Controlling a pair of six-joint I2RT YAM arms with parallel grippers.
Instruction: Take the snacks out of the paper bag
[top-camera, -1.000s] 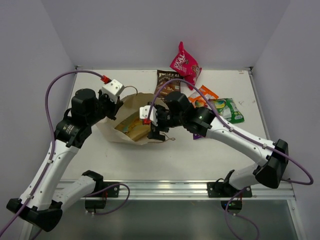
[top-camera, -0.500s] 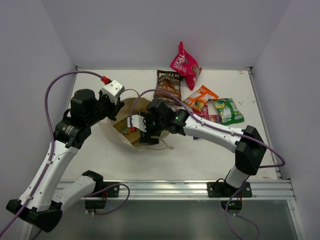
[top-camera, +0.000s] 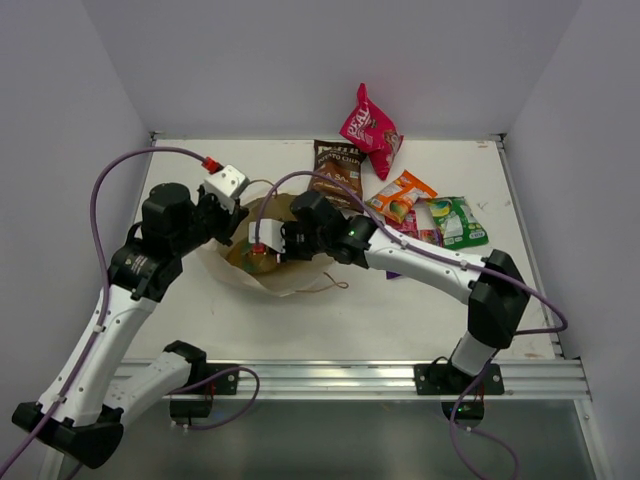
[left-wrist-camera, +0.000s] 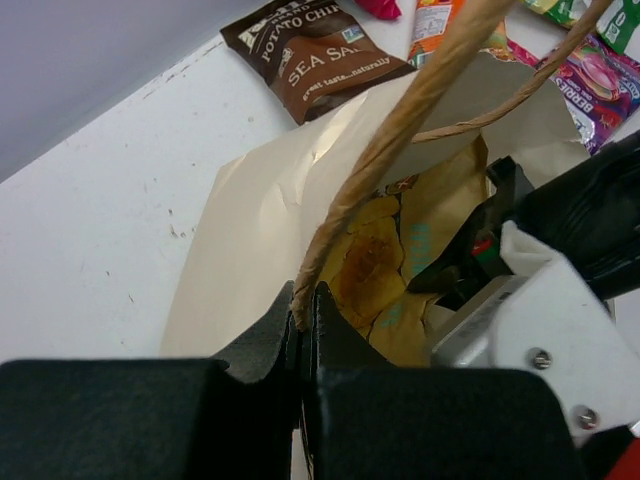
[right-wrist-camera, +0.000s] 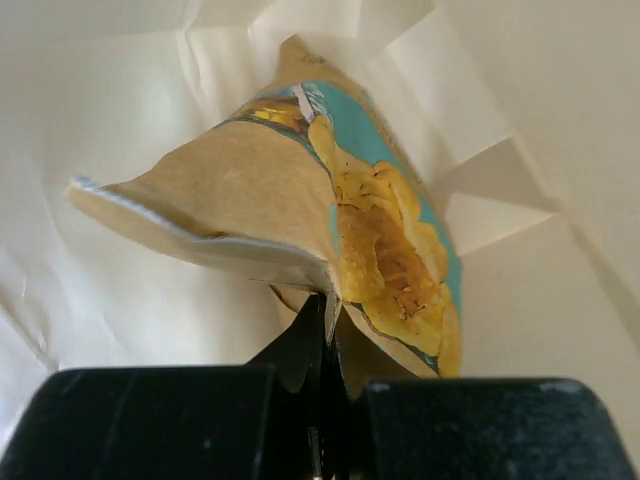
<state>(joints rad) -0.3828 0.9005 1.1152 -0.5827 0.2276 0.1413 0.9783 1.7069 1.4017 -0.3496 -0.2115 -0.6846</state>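
Observation:
The paper bag (top-camera: 288, 283) lies at the table's left-centre with its mouth held up. My left gripper (left-wrist-camera: 303, 318) is shut on the bag's twisted cord handle (left-wrist-camera: 400, 125), and the cord runs up from between the fingers. My right arm reaches into the bag from the right. Inside, my right gripper (right-wrist-camera: 326, 322) is shut on the crimped edge of a tan-yellow chip packet (right-wrist-camera: 290, 190), which also shows in the left wrist view (left-wrist-camera: 372, 262). Other snacks lie outside: a dark brown packet (top-camera: 337, 170), a magenta one (top-camera: 370, 125), an orange one (top-camera: 402, 194) and a green one (top-camera: 456, 220).
The loose packets are spread over the far right part of the table (top-camera: 430, 300), partly under my right forearm. White walls close the table at the back and sides. A second cord handle (top-camera: 330, 283) lies on the table by the bag's near edge.
My right gripper has gone leftwards, deeper into the bag, and closed on the tan-yellow packet. The left gripper has held the handle still.

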